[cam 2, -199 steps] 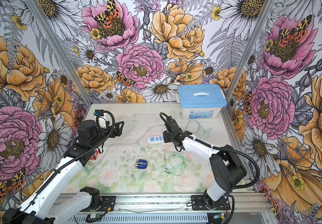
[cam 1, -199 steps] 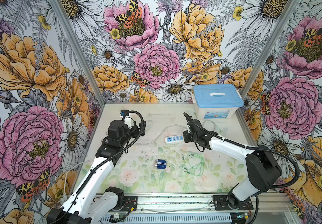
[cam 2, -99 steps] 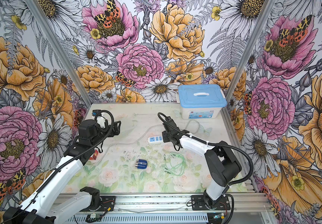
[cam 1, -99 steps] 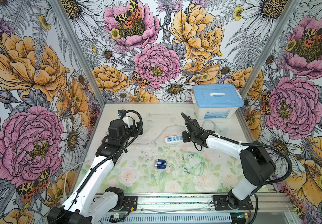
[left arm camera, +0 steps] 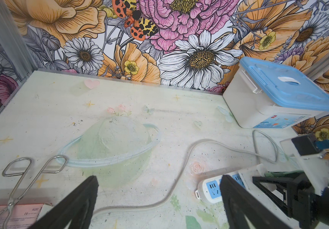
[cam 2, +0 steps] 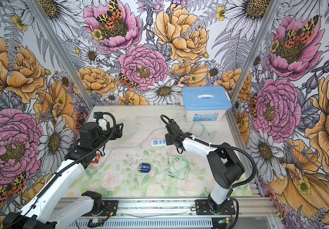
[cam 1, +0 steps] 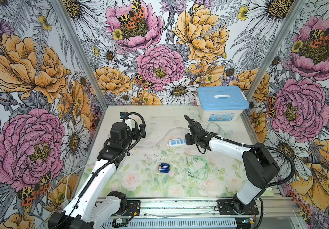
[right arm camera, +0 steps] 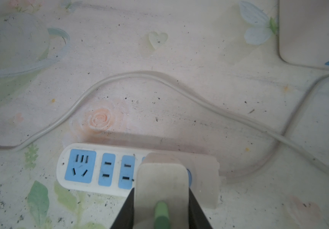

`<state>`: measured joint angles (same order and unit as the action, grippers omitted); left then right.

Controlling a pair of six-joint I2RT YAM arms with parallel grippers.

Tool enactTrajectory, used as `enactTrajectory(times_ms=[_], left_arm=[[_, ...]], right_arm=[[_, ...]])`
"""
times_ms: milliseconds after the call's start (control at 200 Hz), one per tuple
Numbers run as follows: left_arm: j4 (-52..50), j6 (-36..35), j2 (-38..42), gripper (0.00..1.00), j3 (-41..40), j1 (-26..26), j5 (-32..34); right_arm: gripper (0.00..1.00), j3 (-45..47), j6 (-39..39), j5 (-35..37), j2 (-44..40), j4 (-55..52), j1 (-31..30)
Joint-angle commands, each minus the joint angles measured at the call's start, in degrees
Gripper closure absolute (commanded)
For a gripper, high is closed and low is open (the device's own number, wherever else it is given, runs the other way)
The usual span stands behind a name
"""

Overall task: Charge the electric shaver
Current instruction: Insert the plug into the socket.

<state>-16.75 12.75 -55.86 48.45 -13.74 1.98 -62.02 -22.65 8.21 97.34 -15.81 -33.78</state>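
The electric shaver (cam 1: 164,167) (cam 2: 144,168), dark blue with a silver end, lies on the mat at front centre, untouched by either gripper. My right gripper (right arm camera: 161,190) (cam 1: 188,138) is shut on a white cube charger (right arm camera: 160,182), which has a green cable (cam 1: 198,167) (cam 2: 179,166) in its back. The charger stands over the right-hand sockets of the white-and-blue power strip (right arm camera: 92,170) (cam 1: 176,142) (left arm camera: 211,188). I cannot tell if it is seated. My left gripper (left arm camera: 158,178) (cam 1: 140,130) hangs open and empty over the back left of the table.
A white box with a blue lid (cam 1: 222,103) (left arm camera: 278,95) stands at the back right. The strip's white cord (cam 1: 159,136) curves across the mat. Metal tongs (left arm camera: 17,178) and a red-and-white packet (left arm camera: 11,214) lie at the left.
My right arm has shifted a little to the left, carrying the charger over the power strip. The left arm has hardly moved.
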Motion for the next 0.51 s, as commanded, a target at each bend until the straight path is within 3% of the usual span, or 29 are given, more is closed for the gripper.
enactTrajectory(times_ms=[0, 500], left_arm=[[-0.56, 0.81, 1.25, 0.02, 1.85, 0.48, 0.30], [-1.00, 0.60, 1.56, 0.02, 2.09, 0.59, 0.35]], right_arm=[[1.00, -1.71, -1.06, 0.57, 1.75, 0.76, -0.58], [1.00, -1.54, -2.13, 1.49, 1.64, -1.82, -1.82]])
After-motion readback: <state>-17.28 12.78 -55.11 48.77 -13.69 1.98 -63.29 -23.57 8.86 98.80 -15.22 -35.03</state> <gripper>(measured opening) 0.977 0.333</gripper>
